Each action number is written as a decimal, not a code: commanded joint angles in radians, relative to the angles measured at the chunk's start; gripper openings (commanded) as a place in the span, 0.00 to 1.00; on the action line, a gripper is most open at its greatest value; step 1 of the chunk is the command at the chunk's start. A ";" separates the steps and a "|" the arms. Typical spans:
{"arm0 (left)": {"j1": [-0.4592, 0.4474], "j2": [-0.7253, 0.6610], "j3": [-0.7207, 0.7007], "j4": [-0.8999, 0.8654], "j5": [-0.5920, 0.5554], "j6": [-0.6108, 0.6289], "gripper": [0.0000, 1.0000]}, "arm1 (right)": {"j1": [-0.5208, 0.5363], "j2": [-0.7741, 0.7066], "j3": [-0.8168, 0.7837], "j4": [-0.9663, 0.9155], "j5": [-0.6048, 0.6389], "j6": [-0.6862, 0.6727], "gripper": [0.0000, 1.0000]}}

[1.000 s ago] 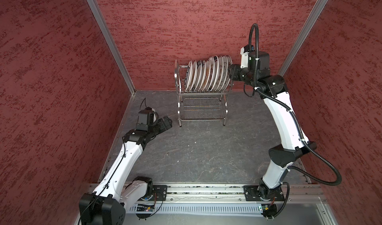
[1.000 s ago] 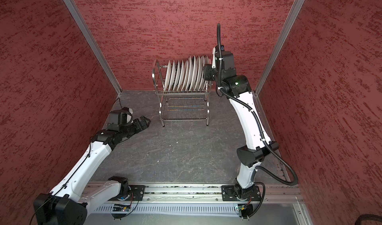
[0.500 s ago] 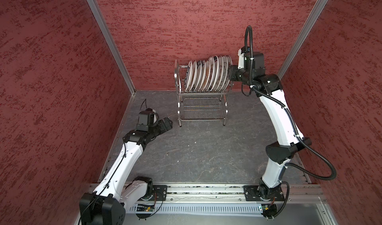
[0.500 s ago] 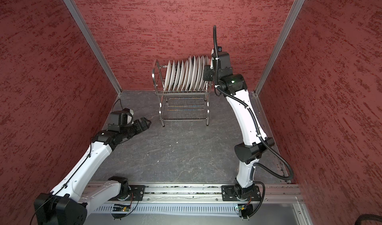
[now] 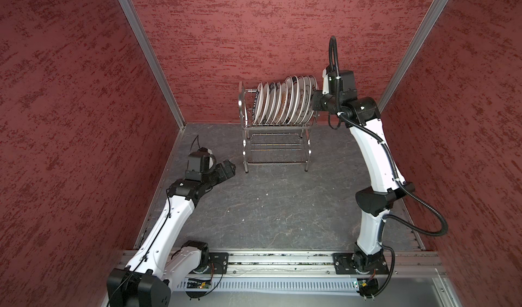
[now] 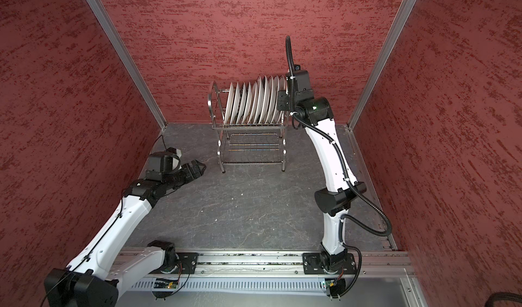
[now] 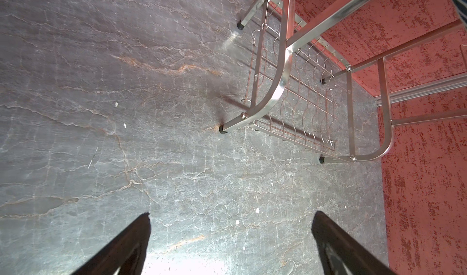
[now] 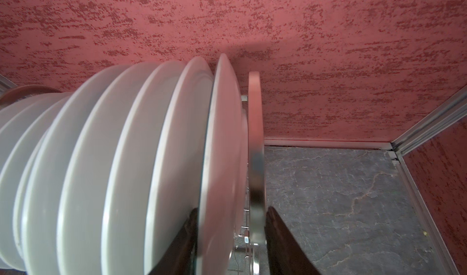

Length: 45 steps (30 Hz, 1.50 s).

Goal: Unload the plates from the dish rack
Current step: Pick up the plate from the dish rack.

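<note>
1. Your right tool point(image 8: 232, 209) was at the right-hand end of the dish rack point(image 5: 241, 102) in both top views. Its jaws straddled the end plate point(image 8: 222, 147) and the rack's end frame point(image 8: 255, 134) together. You could not tell from the wrist view whether they had clamped.
2. Your left tool point(image 7: 232, 213) stood wide open and empty, low over the bench point(image 5: 268, 206) at centre left of both top views, near the rack but apart from it.
3. The plates point(image 5: 282, 102), roughly ten, all stood on edge in the rack's top tier, at upper centre of the frame.
4. No plate lay on the bench, so I judged the unloading barely begun: the first grasp was unsettled and every plate was left to move.
</note>
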 commanded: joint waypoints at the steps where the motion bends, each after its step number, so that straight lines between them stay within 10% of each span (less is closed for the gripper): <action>1: -0.004 -0.022 -0.019 0.005 0.013 0.009 0.99 | 0.003 0.015 0.026 -0.043 0.029 -0.010 0.42; 45: -0.041 -0.117 -0.082 0.036 0.009 -0.055 1.00 | 0.093 0.012 0.023 0.053 0.253 -0.041 0.06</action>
